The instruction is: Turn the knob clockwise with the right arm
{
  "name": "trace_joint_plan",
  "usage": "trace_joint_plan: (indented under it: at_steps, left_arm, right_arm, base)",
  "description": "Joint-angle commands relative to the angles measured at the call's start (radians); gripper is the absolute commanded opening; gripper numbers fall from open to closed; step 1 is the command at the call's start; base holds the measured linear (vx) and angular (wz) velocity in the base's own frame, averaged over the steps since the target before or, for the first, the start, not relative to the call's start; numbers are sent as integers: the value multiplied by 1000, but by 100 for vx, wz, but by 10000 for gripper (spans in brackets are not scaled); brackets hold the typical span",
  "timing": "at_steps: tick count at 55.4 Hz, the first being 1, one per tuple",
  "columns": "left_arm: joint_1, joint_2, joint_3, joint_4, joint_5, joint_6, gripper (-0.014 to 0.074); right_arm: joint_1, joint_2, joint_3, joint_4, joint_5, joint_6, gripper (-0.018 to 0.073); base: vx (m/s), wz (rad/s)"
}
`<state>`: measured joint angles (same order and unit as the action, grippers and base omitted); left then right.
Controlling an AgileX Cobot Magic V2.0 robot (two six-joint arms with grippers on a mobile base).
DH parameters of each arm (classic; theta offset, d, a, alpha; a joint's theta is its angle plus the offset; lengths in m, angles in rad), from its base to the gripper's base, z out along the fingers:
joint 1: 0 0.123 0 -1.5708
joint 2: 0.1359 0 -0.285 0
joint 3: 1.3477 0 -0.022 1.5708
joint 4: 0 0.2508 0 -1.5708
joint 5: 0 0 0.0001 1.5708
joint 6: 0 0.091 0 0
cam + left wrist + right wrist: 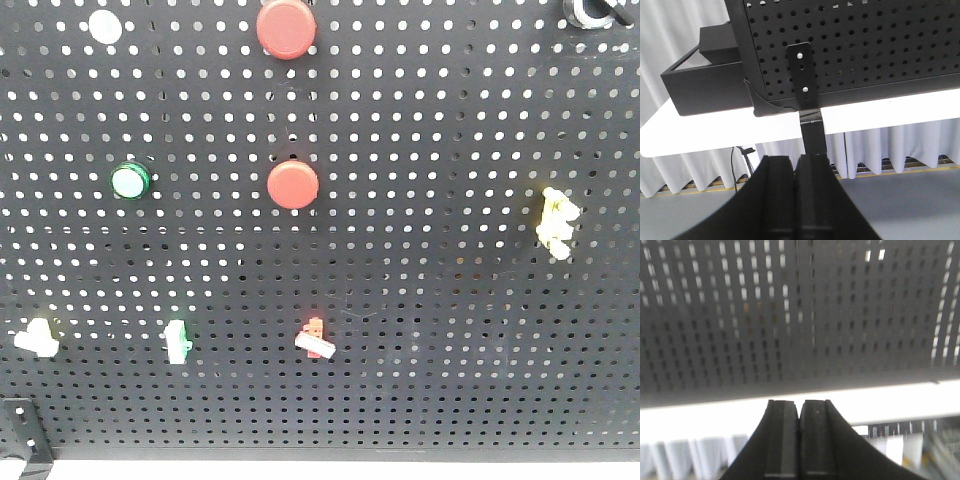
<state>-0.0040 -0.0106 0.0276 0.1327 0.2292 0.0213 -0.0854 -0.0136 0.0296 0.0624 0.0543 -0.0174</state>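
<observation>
A black pegboard (450,330) fills the front view. Small lever-shaped knobs are mounted on it: white (35,337), green (178,341), red (316,340) and yellow (556,222). I cannot tell which one the task means. Neither gripper shows in the front view. In the right wrist view my right gripper (800,402) is shut and empty, below the pegboard's lower edge (790,385), with no knob in sight. In the left wrist view my left gripper (795,159) is shut and empty, below the white table edge (880,112).
The board also carries round push buttons: two red (286,28) (293,184), one green (130,181) and one white (103,25). A black part (592,12) sits at the top right. A black bracket (805,80) fixes the board to the table.
</observation>
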Motion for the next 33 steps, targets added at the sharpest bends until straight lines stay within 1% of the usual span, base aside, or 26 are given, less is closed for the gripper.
trace_joint_plan:
  at_steps: [1, 4, 7, 14, 22, 29, 33]
  left_arm:
    - [-2, -16, 27, -8, -78, -1, -6]
    - [-2, -16, 27, -8, -78, -1, -6]
    - [-2, -16, 27, -8, -78, -1, -6]
    - [-2, -16, 27, -8, -78, -1, -6]
    - [-2, -16, 27, -8, -78, -1, -6]
    - [-2, -16, 27, -8, -78, -1, -6]
    - [-2, -16, 27, -8, -78, -1, -6]
  right_arm:
    - [-6, -8, -10, 0, -197, 10, -7]
    - [-6, -6, -51, -8, -215, 8, -6]
    - [-6, 4, -107, -14, -202, -2, -4]
    - [-6, 63, -285, -14, -117, -31, -1]
    - [-6, 177, -464, -14, -40, -52, 6]
    - [-6, 263, -553, -14, -16, -57, 30]
    - [-6, 305, -579, -14, -15, -57, 61]
  base:
    - [0, 0]
    - [0, 0]
    - [0, 0]
    - [0, 0]
    - [0, 0]
    - [0, 0]
    - [0, 0]
